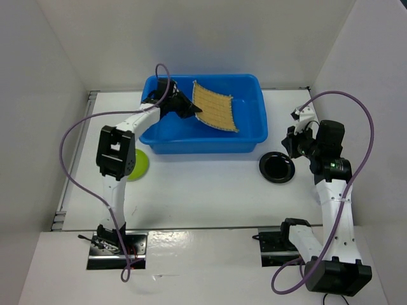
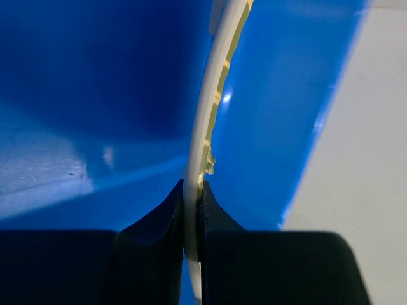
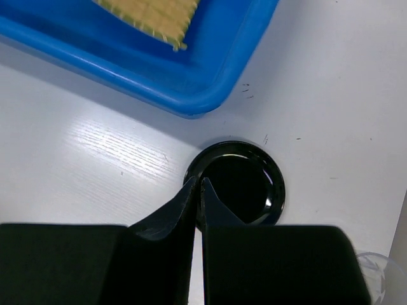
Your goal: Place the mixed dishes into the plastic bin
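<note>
My left hand (image 2: 193, 187) is clamped on the edge of the mat (image 2: 210, 95), which I hold on edge and tilted over the inside of the bin (image 1: 251, 136). From the top view, its far end hangs low toward the bin floor beyond my fingers. The mat looks light and thin. It curves a little along its length, so I judge it springy rather than stiff, with a rough weave that grips well. A pinch at the edge is enough, and it should come to no harm if let go from here.

My right hand (image 3: 198, 184) has its fingers pressed together with nothing between them. Their tips sit by the far-right rim of the dish (image 3: 254, 184), which rests on the surface (image 3: 95, 159) just outside the bin's corner. They do not touch it. The dish is glossy, so probably hard and slippery, and shallow. I would take it by the rim, one finger inside and one outside.

The cup (image 3: 375, 276) shows only partly, behind and to the right of that hand, and it looks thin and easy to tip. The plate (image 1: 141, 165) lies on the surface under my left elbow.
</note>
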`<state>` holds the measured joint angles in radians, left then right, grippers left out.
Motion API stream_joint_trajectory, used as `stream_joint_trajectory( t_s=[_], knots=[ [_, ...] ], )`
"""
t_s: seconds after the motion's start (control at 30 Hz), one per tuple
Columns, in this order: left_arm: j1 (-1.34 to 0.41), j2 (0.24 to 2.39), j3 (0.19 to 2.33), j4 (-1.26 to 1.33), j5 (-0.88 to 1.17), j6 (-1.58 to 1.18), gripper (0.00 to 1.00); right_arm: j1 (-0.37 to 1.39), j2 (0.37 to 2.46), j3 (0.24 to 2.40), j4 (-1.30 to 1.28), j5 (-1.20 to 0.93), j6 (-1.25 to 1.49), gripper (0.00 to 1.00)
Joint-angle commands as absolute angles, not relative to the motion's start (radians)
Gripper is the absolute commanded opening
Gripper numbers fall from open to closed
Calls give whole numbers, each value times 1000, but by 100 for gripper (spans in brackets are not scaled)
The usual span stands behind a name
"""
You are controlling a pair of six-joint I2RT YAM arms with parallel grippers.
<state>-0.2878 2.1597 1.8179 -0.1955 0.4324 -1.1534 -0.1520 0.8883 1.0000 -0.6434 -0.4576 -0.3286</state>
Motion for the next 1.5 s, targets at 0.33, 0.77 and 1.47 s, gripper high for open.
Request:
stream_joint_trajectory(
  t_s=[0.33,0.77,1.47],
  knots=[
    [-314,2295,1881,-202,480,-1100,0,-169,876,999,-603,-463,-316,15],
    [-314,2160,1947,-546,90,-694,100,-169,907,999,-603,-463,-316,58],
    [322,1317,1016,-433,-117,-730,100,-178,899,989,-603,-474,-316,89]
  ],
)
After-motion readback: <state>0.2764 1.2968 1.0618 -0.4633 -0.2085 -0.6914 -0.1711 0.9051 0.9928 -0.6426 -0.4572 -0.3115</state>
